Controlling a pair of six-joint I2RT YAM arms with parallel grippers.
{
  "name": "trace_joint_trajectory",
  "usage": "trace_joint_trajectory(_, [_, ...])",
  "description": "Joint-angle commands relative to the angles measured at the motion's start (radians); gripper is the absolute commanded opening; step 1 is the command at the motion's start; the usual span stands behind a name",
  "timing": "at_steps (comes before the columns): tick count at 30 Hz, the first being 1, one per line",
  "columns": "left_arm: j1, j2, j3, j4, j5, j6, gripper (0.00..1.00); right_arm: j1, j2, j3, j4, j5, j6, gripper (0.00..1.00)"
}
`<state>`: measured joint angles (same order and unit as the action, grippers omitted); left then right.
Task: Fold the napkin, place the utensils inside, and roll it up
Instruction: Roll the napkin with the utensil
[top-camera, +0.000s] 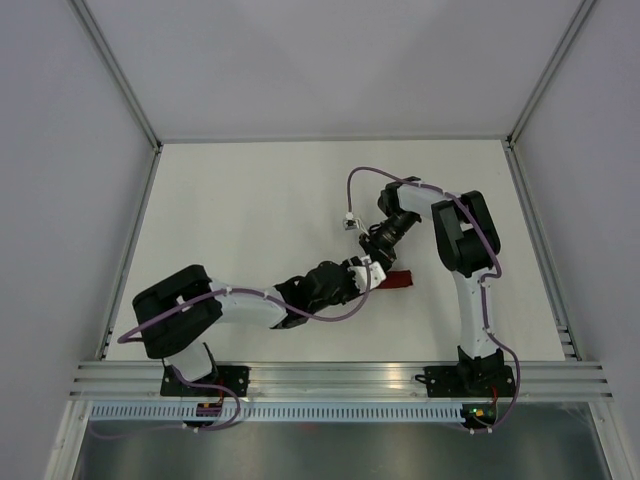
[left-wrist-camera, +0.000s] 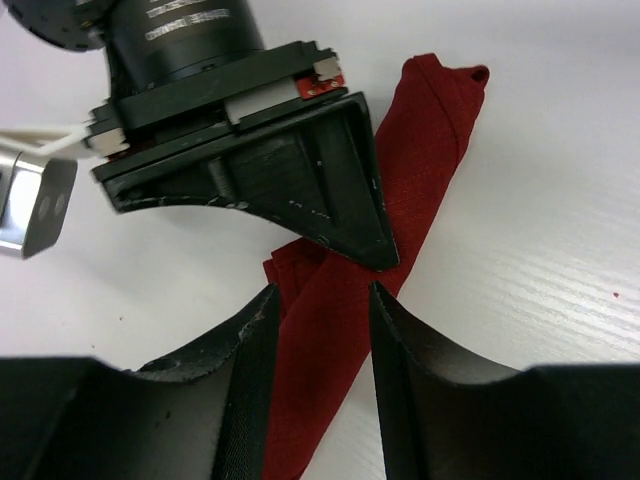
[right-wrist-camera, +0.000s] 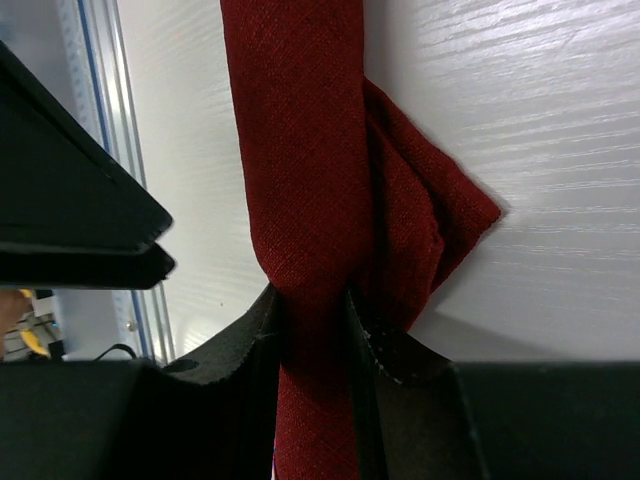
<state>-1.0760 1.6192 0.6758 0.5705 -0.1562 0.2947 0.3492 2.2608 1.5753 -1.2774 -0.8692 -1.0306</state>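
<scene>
On the white counter (top-camera: 250, 200), the left arm (top-camera: 240, 300) stretches right and the right arm (top-camera: 465, 240) doubles back leftward, meeting at the rolled napkin (top-camera: 398, 280), right of centre. The right gripper (right-wrist-camera: 312, 300) clamps it; the left gripper (left-wrist-camera: 322, 292) is open and clear of it.

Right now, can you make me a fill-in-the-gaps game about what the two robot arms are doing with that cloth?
The rolled-up napkin is dark ____.
It lies on a ____ table.
The right tool pinches the ____ between its fingers.
The left tool hovers near the roll, holding ____.

Missing words: red; white; napkin; nothing.
</scene>
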Motion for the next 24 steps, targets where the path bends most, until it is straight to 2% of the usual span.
trace_joint_trajectory(1, [-0.044, 0.053, 0.054, -0.014, -0.085, 0.172, 0.46, 0.005, 0.088, 0.000, 0.006, 0.128, -0.053, 0.27])
trace_joint_trajectory(10, [-0.091, 0.143, 0.079, -0.020, -0.108, 0.262, 0.53, -0.004, 0.131, 0.038, -0.002, 0.139, -0.034, 0.27])
trace_joint_trajectory(24, [-0.114, 0.275, 0.107, 0.019, -0.174, 0.342, 0.53, -0.013, 0.152, 0.057, 0.015, 0.142, -0.009, 0.27])
